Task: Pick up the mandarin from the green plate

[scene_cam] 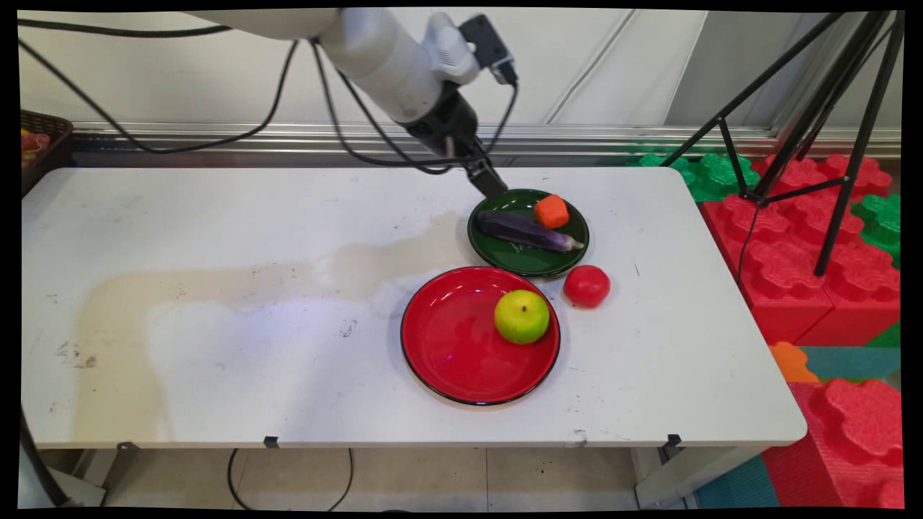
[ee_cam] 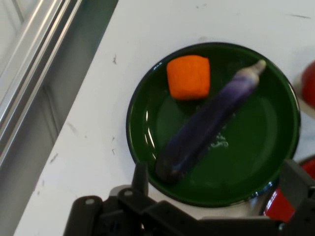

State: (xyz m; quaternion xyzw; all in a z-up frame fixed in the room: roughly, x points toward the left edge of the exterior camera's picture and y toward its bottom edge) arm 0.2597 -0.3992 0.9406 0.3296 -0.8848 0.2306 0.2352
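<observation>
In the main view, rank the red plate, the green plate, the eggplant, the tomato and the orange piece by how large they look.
1. red plate, though it lies nearer the camera
2. green plate
3. eggplant
4. tomato
5. orange piece, though farther off than the tomato

Two plates, one green (scene_cam: 505, 263) and one red (scene_cam: 447, 353); one eggplant (scene_cam: 526, 231), one orange piece (scene_cam: 551, 211), one tomato (scene_cam: 586, 286), one green apple (scene_cam: 521, 316)

Purple eggplant (scene_cam: 526, 231) lying diag on green plate (scene_cam: 570, 256), orange chunk (scene_cam: 551, 211) beside
</observation>
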